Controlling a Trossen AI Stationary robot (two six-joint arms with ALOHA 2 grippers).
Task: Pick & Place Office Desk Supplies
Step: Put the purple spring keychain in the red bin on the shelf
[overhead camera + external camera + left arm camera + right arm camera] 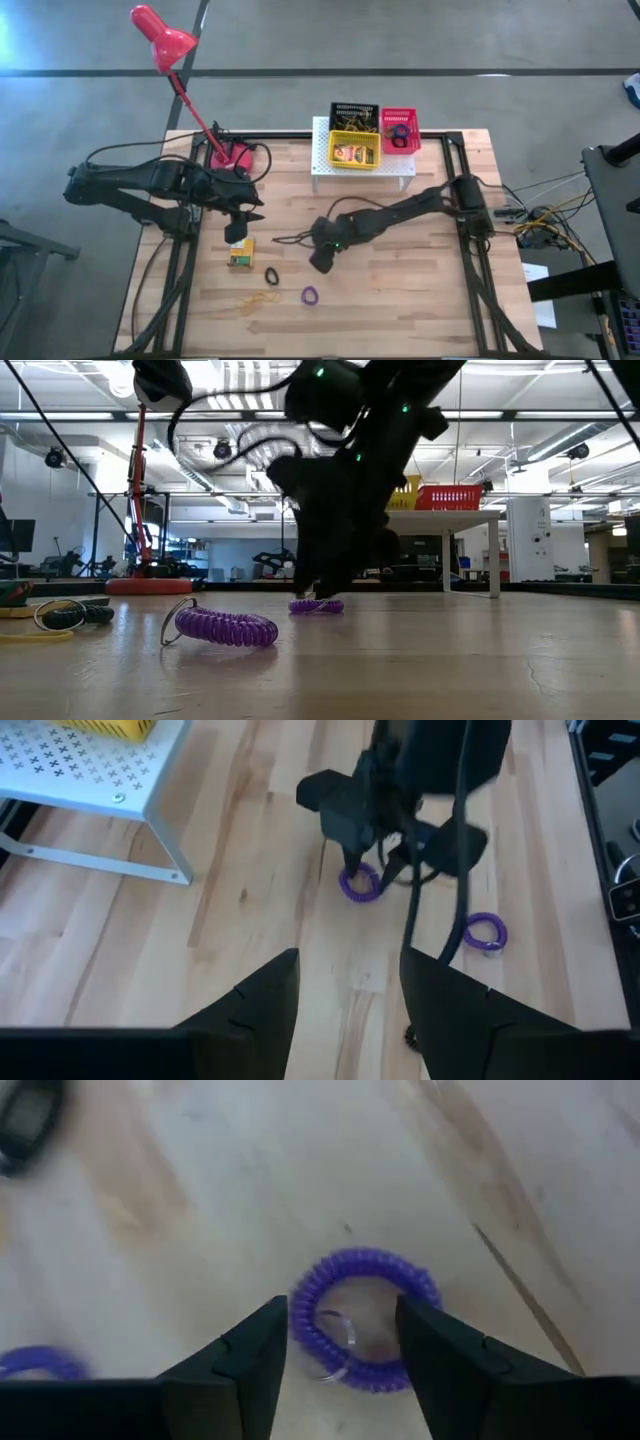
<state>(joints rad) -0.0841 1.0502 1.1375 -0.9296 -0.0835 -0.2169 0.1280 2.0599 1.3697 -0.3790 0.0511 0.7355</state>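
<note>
The right arm reaches in from the right edge of the desk (pixel 420 290) toward its middle, wrist pitched steeply down, so that the right gripper (pixel 340 1335) stands just over the wood with its fingers parted and released. A purple ring (pixel 365 1318) lies flat on the desk directly under them, partly between the two fingers; whether either finger touches it cannot be told. The left arm extends from the left edge, its left gripper (pixel 240 225) angled down near a small yellow-green card box (pixel 240 254) that rests on the left half of the desk; its fingers (pixel 250 1010) stand apart and grasp nothing. Toward the front edge lie a black ring (pixel 271 274), a second purple ring (pixel 310 295) and a thin yellow rubber band (pixel 257 298), all apart from one another. At the back edge a white perforated stand (pixel 330 165) carries a yellow tray (pixel 352 137), a red tray (pixel 410 116) and a black tray (pixel 345 107), each holding small items too small to identify. A red desk lamp (pixel 160 35) rises from its base at the back left corner. The desk is pale wooden planking on a dark frame; beyond it the room shows a grey floor, bright ceiling strip lights and further workbenches.
</note>
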